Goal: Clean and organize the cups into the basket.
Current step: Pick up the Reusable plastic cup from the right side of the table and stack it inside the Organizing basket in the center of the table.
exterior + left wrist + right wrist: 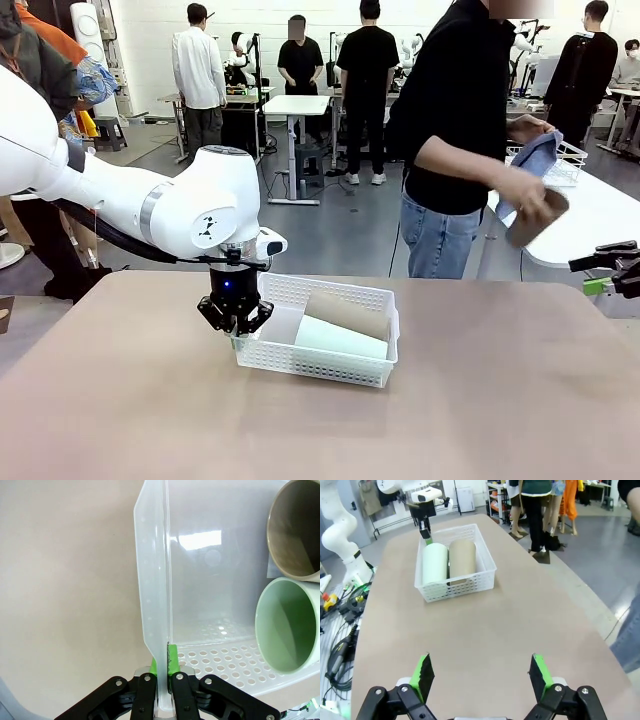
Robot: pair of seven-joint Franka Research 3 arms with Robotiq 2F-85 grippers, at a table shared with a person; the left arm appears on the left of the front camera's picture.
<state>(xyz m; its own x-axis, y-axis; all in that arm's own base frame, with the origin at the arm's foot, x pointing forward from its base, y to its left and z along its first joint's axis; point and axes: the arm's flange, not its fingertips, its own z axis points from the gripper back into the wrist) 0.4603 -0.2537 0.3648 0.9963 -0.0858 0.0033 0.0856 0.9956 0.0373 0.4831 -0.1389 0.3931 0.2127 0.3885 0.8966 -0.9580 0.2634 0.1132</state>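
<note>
Pinching basket [320,365] end wall, your left gripper [238,325] is clamped tight. Slide it level and slow, since mint cup [340,338] and tan cup [345,312] lie loose inside. Right gripper [482,672] is spread wide, looks free for third cup [535,218] in person's hands, far right.

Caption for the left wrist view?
The left end effector grips the basket wall; mint cup and tan cup lie inside.
</note>
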